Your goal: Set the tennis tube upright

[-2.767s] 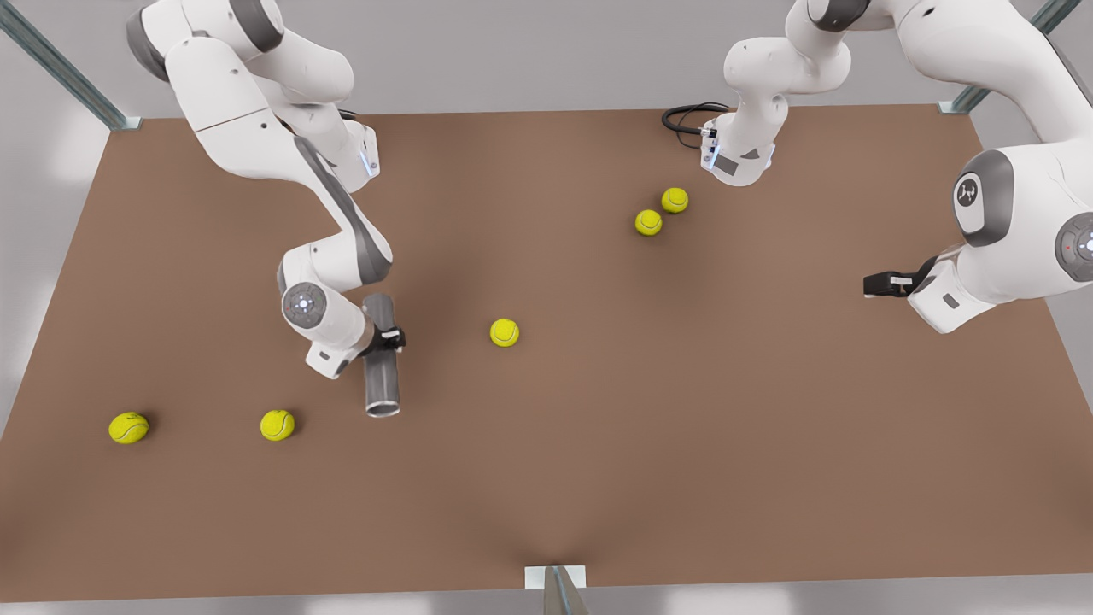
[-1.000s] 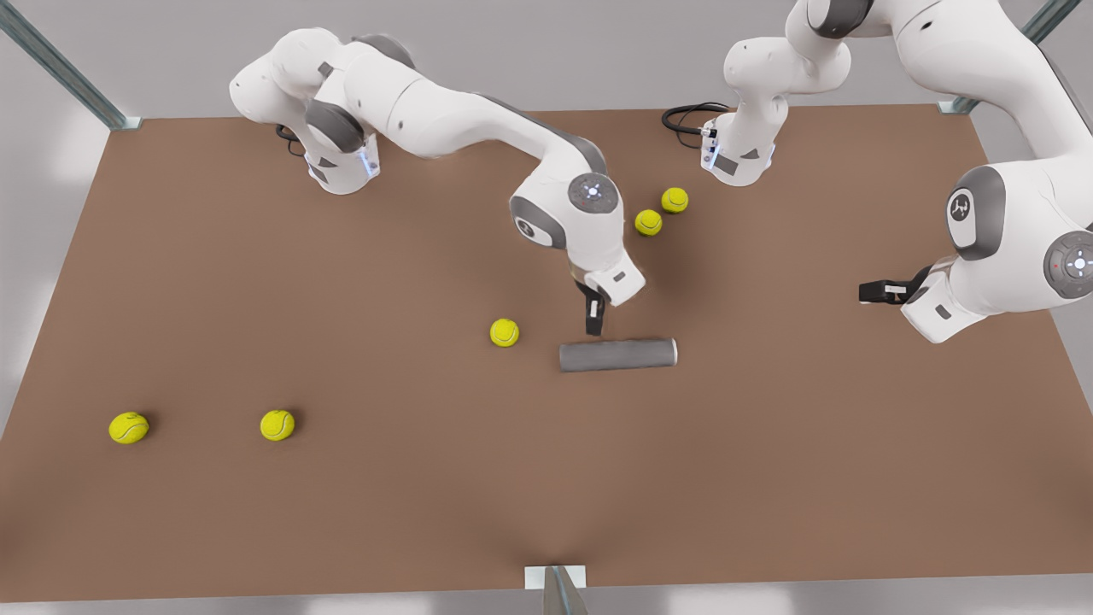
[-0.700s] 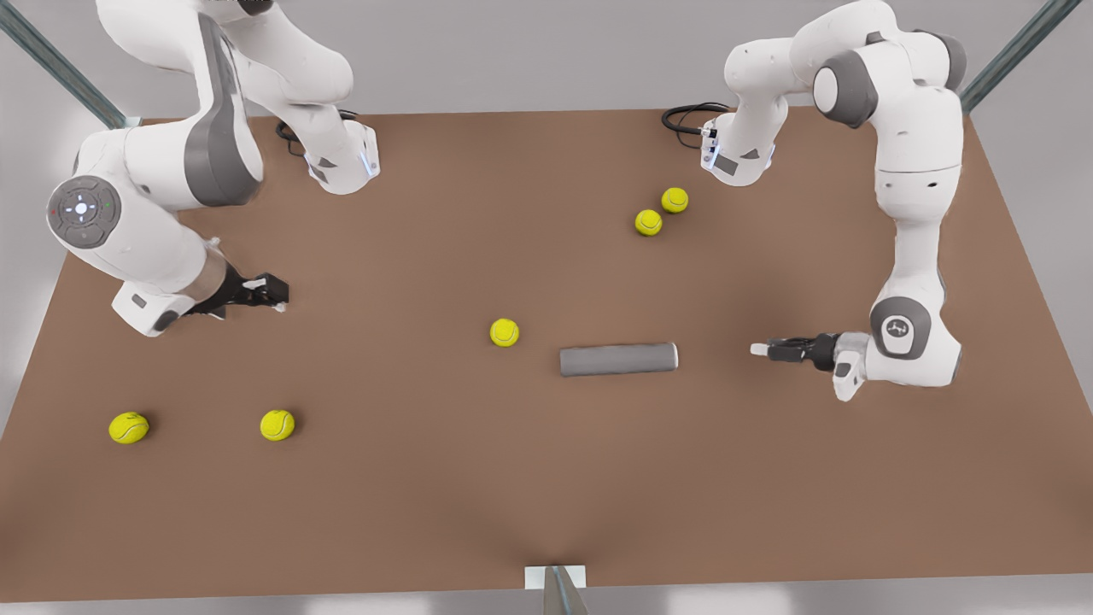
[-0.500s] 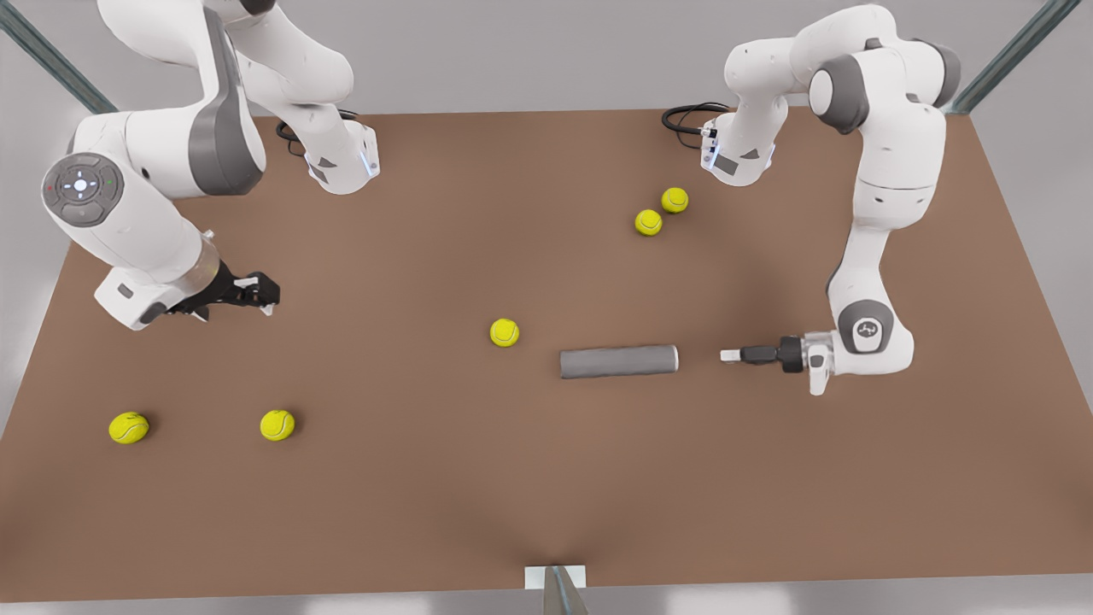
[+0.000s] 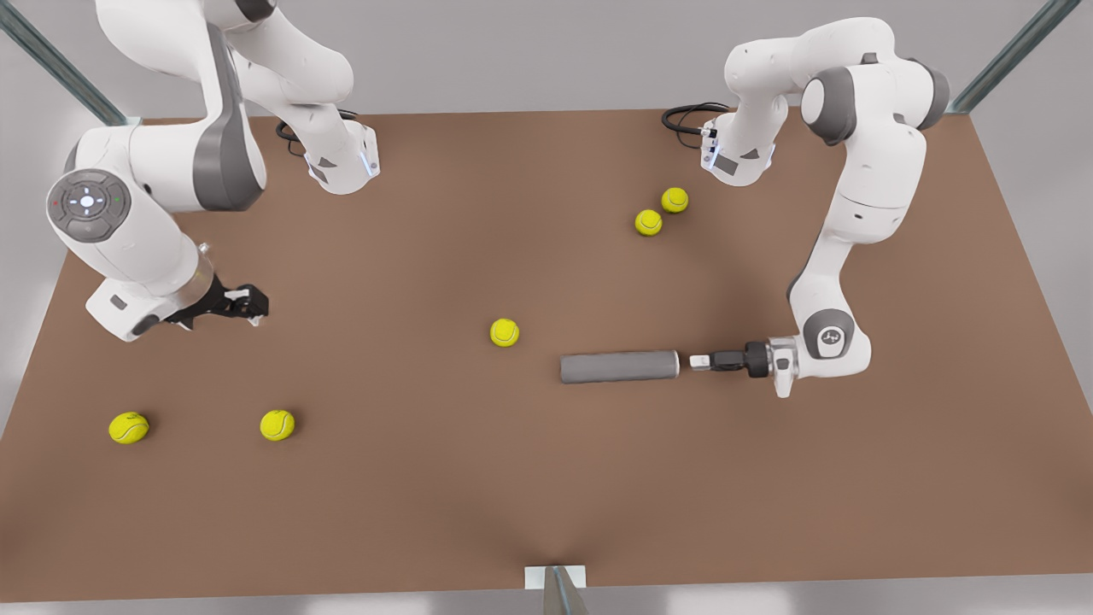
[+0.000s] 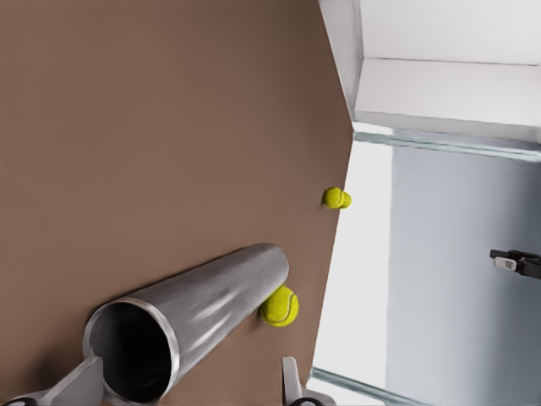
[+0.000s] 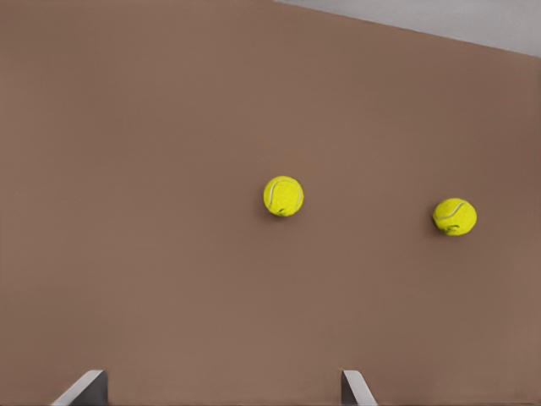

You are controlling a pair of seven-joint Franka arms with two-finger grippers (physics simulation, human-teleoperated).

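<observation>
Brown tabletop (image 5: 546,478) carries the tennis tube (image 5: 618,366), lying flat on its side and not yet upright, with a tennis ball (image 5: 505,332) near its closed end. Left gripper (image 5: 700,362) sits level just off the tube's silvery open rim, jaws apart; right gripper (image 5: 248,301) waits well away from the tube, jaws apart. Risk: an off-centre closing contact on the rim would likely roll or shove the tube toward that ball.

Bare desk (image 5: 529,478) lies open on both long sides of the tennis tube (image 5: 618,366); one tennis ball (image 5: 505,332) sits near its closed end.
</observation>
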